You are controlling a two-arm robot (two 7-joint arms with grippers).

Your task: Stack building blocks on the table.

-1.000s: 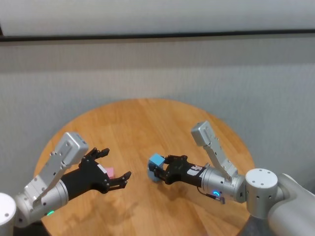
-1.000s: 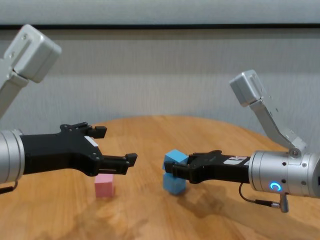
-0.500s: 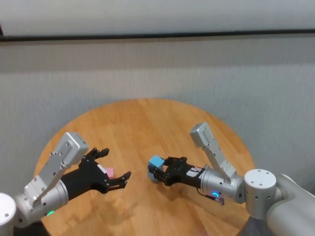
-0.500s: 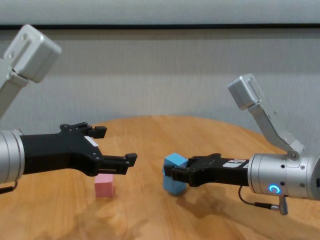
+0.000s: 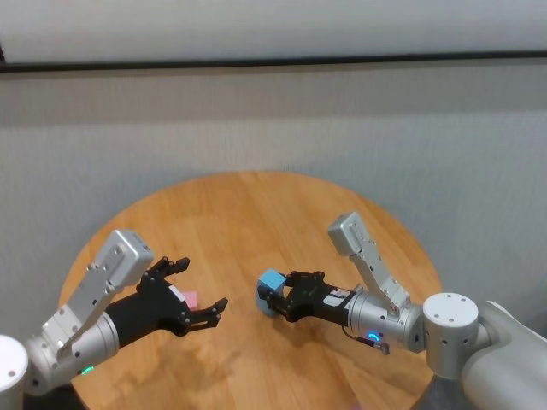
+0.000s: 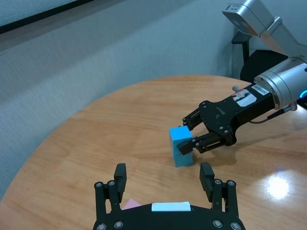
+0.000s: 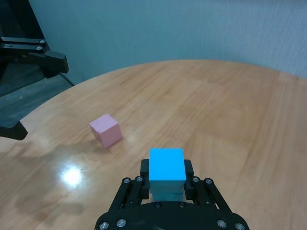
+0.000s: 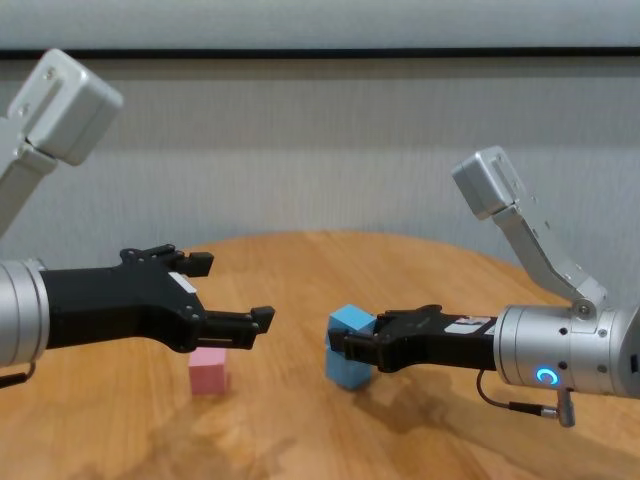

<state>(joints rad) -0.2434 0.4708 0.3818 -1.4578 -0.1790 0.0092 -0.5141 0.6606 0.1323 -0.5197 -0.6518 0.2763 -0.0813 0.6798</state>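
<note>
Two light blue blocks stand stacked near the middle of the wooden table (image 5: 256, 213). My right gripper (image 5: 275, 295) is shut on the upper blue block (image 5: 273, 281), which rests on the lower blue block (image 8: 344, 368); the right wrist view shows the upper block (image 7: 167, 164) between the fingers. The pink block (image 5: 192, 299) sits on the table to the left, also in the chest view (image 8: 209, 370). My left gripper (image 5: 201, 286) is open and empty, held well above the table.
The round table's edge curves behind and to both sides. A grey wall stands beyond it. A dark chair (image 6: 254, 62) shows past the table in the left wrist view.
My right gripper has lowered the upper blue block slightly, down onto the lower blue block. The left arm has not moved.
</note>
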